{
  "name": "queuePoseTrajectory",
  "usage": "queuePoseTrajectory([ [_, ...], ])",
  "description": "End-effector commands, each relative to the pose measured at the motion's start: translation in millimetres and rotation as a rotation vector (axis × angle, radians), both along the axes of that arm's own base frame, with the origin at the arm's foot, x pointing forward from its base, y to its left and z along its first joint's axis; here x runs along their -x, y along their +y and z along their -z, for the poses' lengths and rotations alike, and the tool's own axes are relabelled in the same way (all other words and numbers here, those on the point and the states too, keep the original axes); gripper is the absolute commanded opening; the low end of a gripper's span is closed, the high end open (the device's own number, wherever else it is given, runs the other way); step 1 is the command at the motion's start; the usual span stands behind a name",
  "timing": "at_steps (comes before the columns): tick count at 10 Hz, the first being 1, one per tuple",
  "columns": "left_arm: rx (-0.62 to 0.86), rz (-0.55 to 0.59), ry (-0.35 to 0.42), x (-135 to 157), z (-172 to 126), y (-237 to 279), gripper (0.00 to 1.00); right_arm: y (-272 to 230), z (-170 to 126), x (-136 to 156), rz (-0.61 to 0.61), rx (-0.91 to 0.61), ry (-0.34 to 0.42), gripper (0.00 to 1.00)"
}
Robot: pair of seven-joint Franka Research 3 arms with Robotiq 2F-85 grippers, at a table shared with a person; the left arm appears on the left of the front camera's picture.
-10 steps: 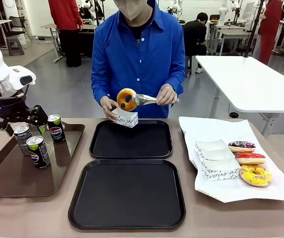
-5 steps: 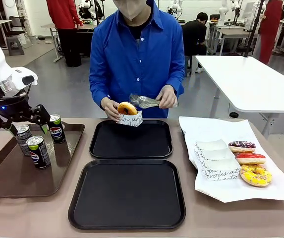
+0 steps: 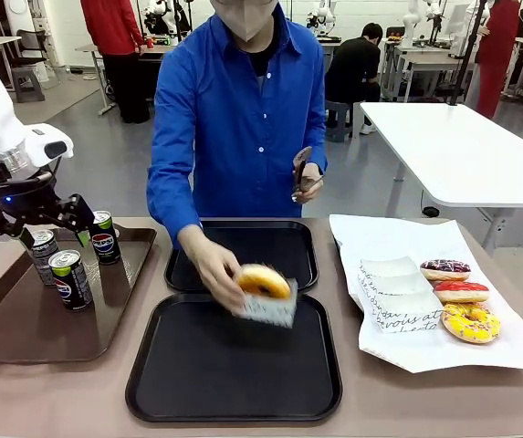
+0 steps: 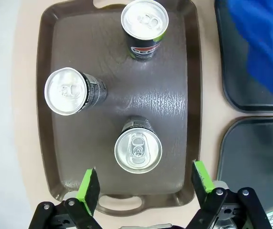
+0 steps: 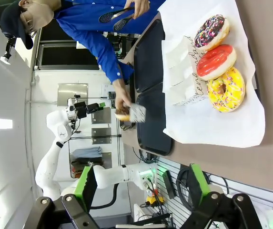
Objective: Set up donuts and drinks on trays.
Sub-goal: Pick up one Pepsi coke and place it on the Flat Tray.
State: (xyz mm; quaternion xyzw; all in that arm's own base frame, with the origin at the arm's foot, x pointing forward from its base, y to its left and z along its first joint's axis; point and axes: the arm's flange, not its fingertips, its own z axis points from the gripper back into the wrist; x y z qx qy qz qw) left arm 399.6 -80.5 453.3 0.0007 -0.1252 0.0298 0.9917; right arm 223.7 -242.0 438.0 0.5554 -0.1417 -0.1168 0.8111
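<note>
Currently the left gripper [image 3: 51, 228] is seen hanging above the brown tray [image 3: 15, 338] on the robot's left, with its jaws spread wide and nothing held between them. In the left wrist view, three cans are stood upright on that tray. A black-green can [image 4: 145, 24] is placed at the far end and a grey can [image 4: 69, 91] toward the left rim. A third can [image 4: 137, 150] is found nearest the green pads [image 4: 89, 188], below the gap between them and touched by neither. The right gripper [image 5: 141, 183] is likewise shown fully spread and empty, raised off to the right of the table.

Two black trays are set in the middle, the far tray [image 3: 279, 251] behind the near tray [image 3: 234, 374]. A golden donut [image 3: 263, 281] in a printed paper sleeve [image 3: 275, 313] is held by the person's hand [image 3: 214, 269] over the far part of the near tray; whether the sleeve touches the tray cannot be told. Metal tongs [image 3: 300, 169] are held upright in the person's other hand [image 3: 310, 187], close to the chest.

On the white paper [image 3: 380, 237] at the right, three more donuts are laid in a row: a chocolate-iced donut [image 3: 445, 269] farthest, a red-iced donut [image 3: 460, 291] in the middle and a yellow sprinkled donut [image 3: 471, 322] nearest. A stack of spare sleeves [image 3: 391, 297] is laid just beside them.
</note>
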Motion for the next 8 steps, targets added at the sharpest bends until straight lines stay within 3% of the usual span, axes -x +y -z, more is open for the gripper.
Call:
queuePoseTrajectory([
  [1,-0.097,0.031,0.005,-14,11,-10,1.00,1,0,-3,0.003,-0.017,-0.018,1.00],
  [3,-0.149,0.017,0.044,-21,29,-11,1.00,1,0,-3,0.003,-0.017,-0.018,1.00],
  [8,-0.070,-0.061,0.109,-44,45,-4,1.00,1,0,-3,0.003,-0.017,-0.018,1.00],
])
